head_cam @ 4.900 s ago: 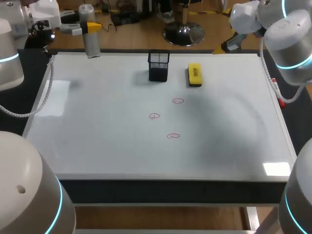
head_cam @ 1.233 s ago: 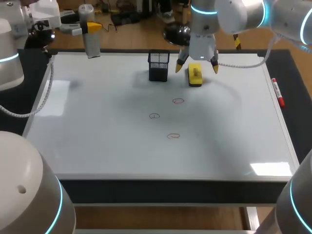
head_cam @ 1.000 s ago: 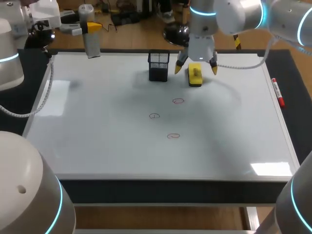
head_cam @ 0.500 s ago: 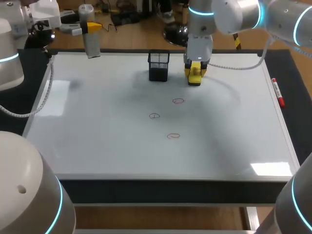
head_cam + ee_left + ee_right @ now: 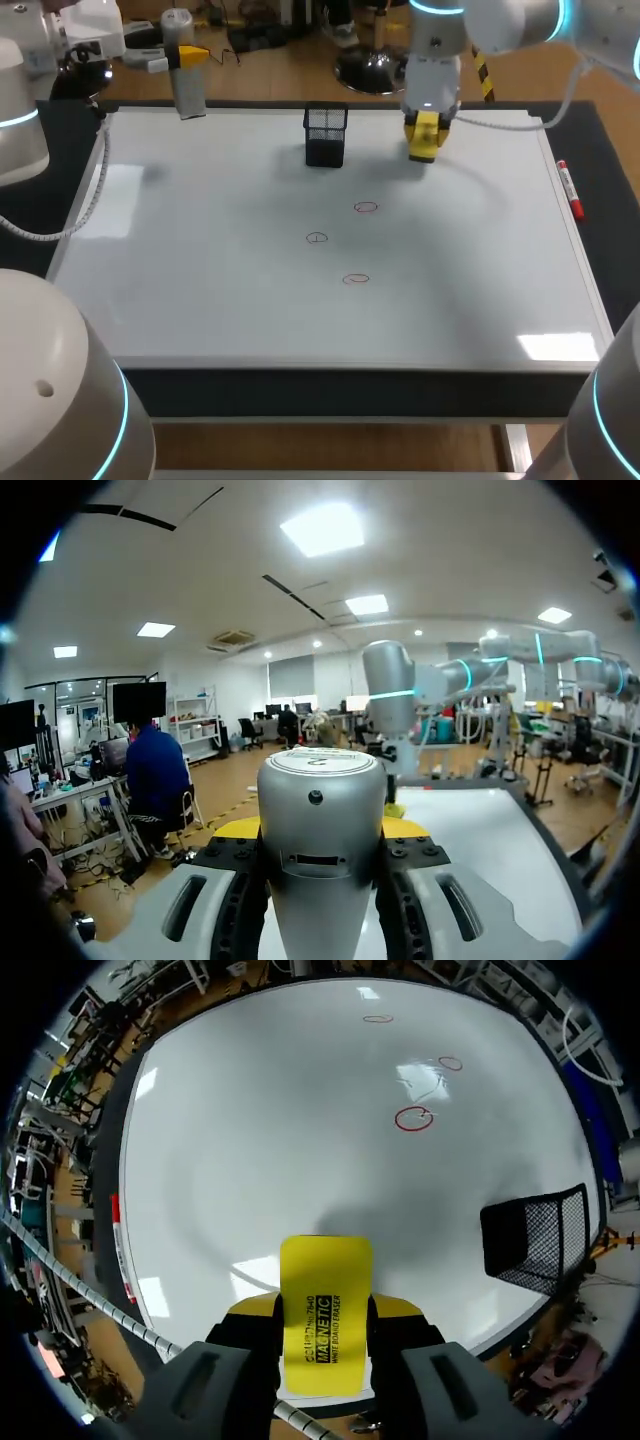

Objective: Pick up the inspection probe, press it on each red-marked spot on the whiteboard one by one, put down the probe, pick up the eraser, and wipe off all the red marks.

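The right claw point(image 5: 424, 138) is clamping the yellow eraser point(image 5: 325, 1310) from two sides, its fingers pressed against the block's long edges. It is holding the eraser over the far part of the whiteboard point(image 5: 200, 290), near the black mesh cup point(image 5: 326, 135). The eraser is not touching the board but hanging above it.

At the far left corner, the left claw point(image 5: 320, 832) is sitting with its fingers on either side of the silver probe point(image 5: 320, 780). The probe is held upright in the air near the board's edge. The fingers are looking closed on it, so the probe is not lying free on the table.

Judging by this, the eraser pick-up is looking done and the wiping is not yet begun. All three red marks are showing whole near the board's middle: one nearest the eraser point(image 5: 366, 207), one toward the left arm's side point(image 5: 317, 238) and one closest to the robot point(image 5: 356, 279). Nothing is telling whether the probe has been pressed on them.

Bare board is lying between the eraser and the marks, so nothing is blocking the sweep. The cup is standing off to one side of that path. A red marker point(image 5: 567, 188) is lying along the board's right edge, well apart from the marks.
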{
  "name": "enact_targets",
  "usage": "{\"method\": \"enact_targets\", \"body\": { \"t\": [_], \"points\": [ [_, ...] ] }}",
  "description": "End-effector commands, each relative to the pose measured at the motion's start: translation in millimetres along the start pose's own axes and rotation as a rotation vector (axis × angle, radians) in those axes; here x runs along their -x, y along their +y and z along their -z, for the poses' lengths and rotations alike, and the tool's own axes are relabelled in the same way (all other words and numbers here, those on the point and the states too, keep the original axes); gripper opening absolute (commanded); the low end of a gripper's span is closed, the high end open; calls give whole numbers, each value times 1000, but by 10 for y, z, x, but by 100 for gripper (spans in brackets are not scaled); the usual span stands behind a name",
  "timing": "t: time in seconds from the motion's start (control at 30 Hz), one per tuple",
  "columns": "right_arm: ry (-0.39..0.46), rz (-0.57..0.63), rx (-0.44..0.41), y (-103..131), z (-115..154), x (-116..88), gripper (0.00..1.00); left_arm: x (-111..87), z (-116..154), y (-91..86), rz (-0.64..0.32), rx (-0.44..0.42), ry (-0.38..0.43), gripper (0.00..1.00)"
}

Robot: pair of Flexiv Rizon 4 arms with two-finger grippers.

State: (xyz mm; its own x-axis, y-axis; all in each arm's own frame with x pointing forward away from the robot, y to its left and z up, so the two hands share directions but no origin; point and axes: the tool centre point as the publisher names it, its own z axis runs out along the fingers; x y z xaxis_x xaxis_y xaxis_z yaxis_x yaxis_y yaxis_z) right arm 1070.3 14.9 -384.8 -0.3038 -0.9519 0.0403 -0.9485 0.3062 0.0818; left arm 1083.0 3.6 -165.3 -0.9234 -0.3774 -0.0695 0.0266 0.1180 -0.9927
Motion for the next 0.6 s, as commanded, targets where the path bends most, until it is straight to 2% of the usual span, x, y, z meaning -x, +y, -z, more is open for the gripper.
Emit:
{"method": "enact_targets", "body": {
  "t": [0.03,0.37,0.6],
  "points": [
    [-24,-57,2,29,63,-293,0,-5,-1,-5,-1,-2,-2,0],
    [-44,-239,28,111,15,-910,0,-5,-1,-5,-1,-2,-2,0],
    [-65,-318,32,214,-18,-1335,0,-5,-1,-5,-1,-2,-2,0]
  ]
}}
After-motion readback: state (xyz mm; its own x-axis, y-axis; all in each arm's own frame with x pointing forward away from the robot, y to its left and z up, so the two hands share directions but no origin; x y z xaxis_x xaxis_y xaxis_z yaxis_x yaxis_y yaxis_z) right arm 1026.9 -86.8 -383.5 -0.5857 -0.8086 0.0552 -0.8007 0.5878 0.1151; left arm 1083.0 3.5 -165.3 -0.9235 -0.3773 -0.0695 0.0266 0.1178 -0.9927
